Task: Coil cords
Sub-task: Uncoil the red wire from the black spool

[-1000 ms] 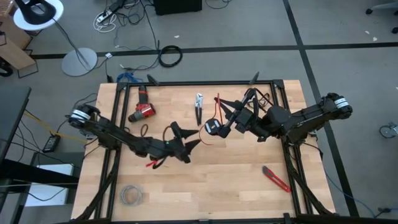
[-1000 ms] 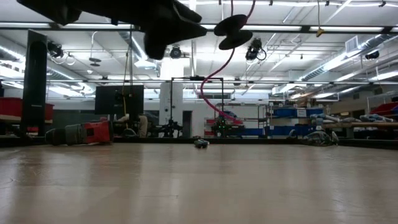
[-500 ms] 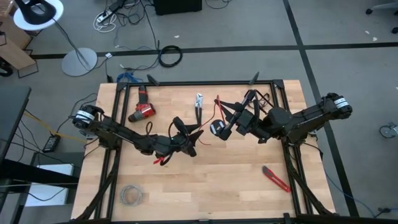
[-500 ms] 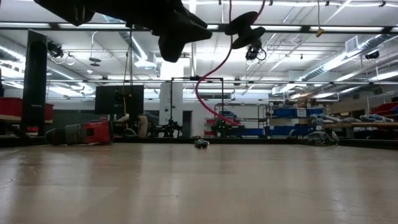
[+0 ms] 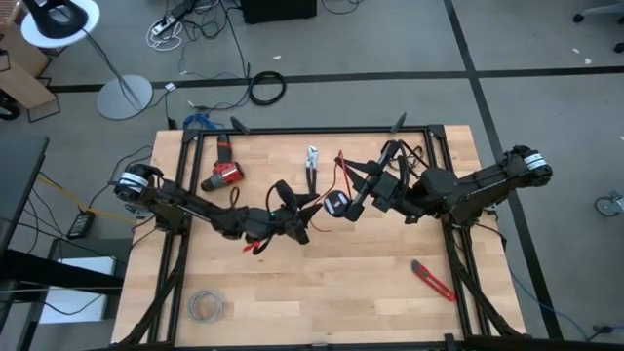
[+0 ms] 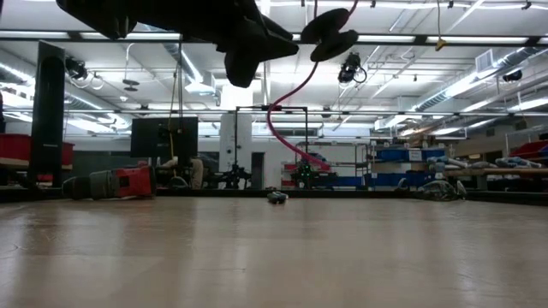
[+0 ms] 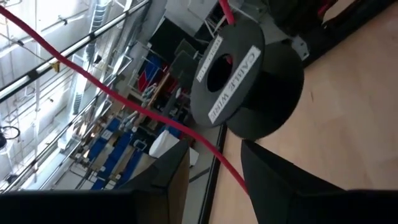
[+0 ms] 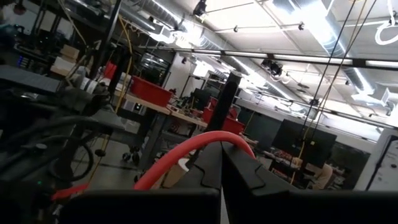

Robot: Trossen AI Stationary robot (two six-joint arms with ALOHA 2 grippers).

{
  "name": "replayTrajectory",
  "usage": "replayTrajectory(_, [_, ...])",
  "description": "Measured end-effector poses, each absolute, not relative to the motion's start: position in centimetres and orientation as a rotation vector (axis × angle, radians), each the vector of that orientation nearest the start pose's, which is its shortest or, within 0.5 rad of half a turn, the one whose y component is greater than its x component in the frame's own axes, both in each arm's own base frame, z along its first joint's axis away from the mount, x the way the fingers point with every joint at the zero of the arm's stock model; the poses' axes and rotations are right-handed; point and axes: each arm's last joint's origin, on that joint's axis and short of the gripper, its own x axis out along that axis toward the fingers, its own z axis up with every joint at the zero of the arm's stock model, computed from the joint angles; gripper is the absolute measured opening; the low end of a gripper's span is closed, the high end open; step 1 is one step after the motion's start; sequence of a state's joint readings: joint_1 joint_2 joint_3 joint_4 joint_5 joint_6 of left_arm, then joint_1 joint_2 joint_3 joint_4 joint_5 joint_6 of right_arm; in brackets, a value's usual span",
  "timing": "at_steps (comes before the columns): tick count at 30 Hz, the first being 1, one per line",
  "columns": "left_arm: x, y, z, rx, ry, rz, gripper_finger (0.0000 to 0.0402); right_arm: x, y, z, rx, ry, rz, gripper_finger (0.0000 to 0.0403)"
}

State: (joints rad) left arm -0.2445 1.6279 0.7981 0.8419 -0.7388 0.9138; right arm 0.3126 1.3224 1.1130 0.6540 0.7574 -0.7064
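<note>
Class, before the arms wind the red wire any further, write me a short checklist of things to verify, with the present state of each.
1. Right gripper shut on the red wire: ok.
2. Red wire running between the left gripper's fingers: ok.
3. Left gripper firmly pinching the wire: no.
4. Spool raised off the table: ok, it hangs high in the low view.
5. Pliers and red drill away from both grippers: ok.
</note>
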Motion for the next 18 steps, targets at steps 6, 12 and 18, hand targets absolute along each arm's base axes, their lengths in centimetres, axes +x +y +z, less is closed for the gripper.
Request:
replayTrajectory(6, [34.2, -6.1, 23.1, 0.926, 0.195, 0.430, 0.0148, 28.0, 6.9, 40.5, -0.456, -0.213, -0.546, 0.0000])
replayTrajectory(12, [36.6, -6.5, 21.6, 1.002, 0.230, 0.398, 0.0148, 28.0, 6.9, 40.5, -0.456, -0.209, -0.554, 0.0000])
replayTrajectory(18, [37.3, -6.5, 21.6, 0.955, 0.188, 0.511, 0.0148, 28.0, 7.0, 40.5, -0.458, -0.206, -0.554, 0.0000])
